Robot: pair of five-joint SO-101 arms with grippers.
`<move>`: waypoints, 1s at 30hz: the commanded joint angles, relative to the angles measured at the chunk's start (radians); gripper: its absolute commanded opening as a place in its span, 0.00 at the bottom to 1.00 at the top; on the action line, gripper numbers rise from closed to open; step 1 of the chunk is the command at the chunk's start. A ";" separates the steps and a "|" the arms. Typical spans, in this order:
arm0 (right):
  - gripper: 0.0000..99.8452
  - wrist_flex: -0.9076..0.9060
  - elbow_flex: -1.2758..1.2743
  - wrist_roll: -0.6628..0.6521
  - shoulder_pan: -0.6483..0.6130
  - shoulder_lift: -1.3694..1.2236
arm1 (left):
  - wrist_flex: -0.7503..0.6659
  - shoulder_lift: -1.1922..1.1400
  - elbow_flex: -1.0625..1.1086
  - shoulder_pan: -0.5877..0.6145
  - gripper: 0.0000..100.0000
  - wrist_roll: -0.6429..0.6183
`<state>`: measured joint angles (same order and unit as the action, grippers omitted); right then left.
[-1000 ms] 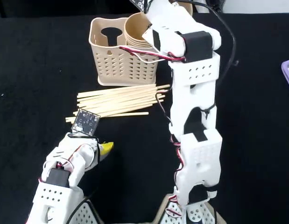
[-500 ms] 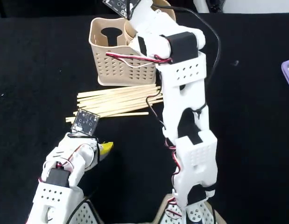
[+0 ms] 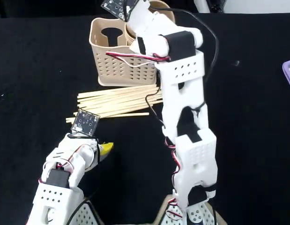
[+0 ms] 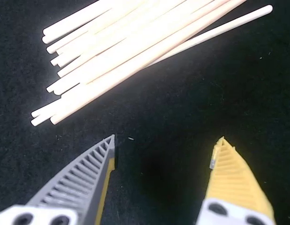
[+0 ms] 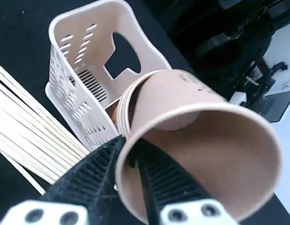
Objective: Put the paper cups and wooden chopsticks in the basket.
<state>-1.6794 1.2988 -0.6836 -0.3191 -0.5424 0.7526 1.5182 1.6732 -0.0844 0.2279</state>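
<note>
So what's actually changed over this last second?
The right arm swung to the left in the high view, across the top of the basket, with the right gripper shut on the rim of a tilted paper cup. The left gripper, open just above the table, the wooden chopsticks and the basket itself stayed put.

My right pincer (image 5: pixel 129 143) holds a tan paper cup (image 5: pixel 201 136) tilted over the beige basket (image 3: pixel 117 68), wooden chopsticks (image 3: pixel 117 100) bundled flat just beside
</note>
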 commanded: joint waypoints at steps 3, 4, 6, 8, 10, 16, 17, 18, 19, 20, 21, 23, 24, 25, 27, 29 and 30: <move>0.26 -0.003 0.008 -0.003 0.011 0.028 | -0.015 0.006 -0.005 0.007 0.32 -0.003; 0.27 -0.002 0.008 -0.003 0.011 0.038 | -0.015 0.006 -0.005 0.007 0.32 -0.003; 0.27 0.005 0.008 -0.003 0.009 0.056 | -0.015 0.006 -0.005 0.007 0.32 -0.003; 0.28 0.029 0.008 -0.002 0.009 0.076 | -0.015 0.006 -0.005 0.007 0.32 -0.003; 0.28 0.063 0.008 0.029 0.009 0.102 | -0.015 0.006 -0.005 0.007 0.32 -0.002; 0.28 0.195 0.007 0.193 0.014 0.160 | -0.012 0.006 -0.005 0.007 0.32 -0.002; 0.27 0.204 0.007 0.206 0.012 0.162 | -0.012 0.006 -0.005 0.007 0.32 -0.002; 0.27 0.210 0.005 0.210 0.011 0.162 | -0.012 0.006 -0.005 0.007 0.32 -0.002; 0.27 0.210 0.002 0.210 0.011 0.162 | -0.012 0.006 -0.005 0.007 0.32 -0.002; 0.27 0.210 0.001 0.210 0.011 0.160 | -0.012 0.006 -0.005 0.007 0.32 -0.002; 0.27 0.206 0.001 0.210 0.011 0.160 | -0.012 0.006 -0.005 0.007 0.32 -0.002; 0.27 0.201 0.001 0.212 0.017 0.166 | -0.011 0.006 -0.005 0.007 0.32 -0.002; 0.27 0.192 0.005 0.215 0.021 0.168 | -0.011 0.006 -0.005 0.007 0.32 -0.002; 0.25 0.173 0.010 0.215 0.034 0.170 | -0.011 0.006 -0.005 0.007 0.32 -0.002; 0.16 0.118 0.022 0.215 0.048 0.173 | -0.011 0.006 -0.005 0.008 0.32 -0.002; 0.05 0.044 0.044 0.215 0.055 0.176 | -0.011 0.006 -0.005 0.008 0.32 -0.002; 0.01 0.005 0.059 0.215 0.060 0.177 | -0.011 0.006 -0.005 0.008 0.32 -0.002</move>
<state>-1.5888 1.3019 -0.4780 -0.2946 -0.4365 0.7526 1.5182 1.6732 -0.0844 0.2279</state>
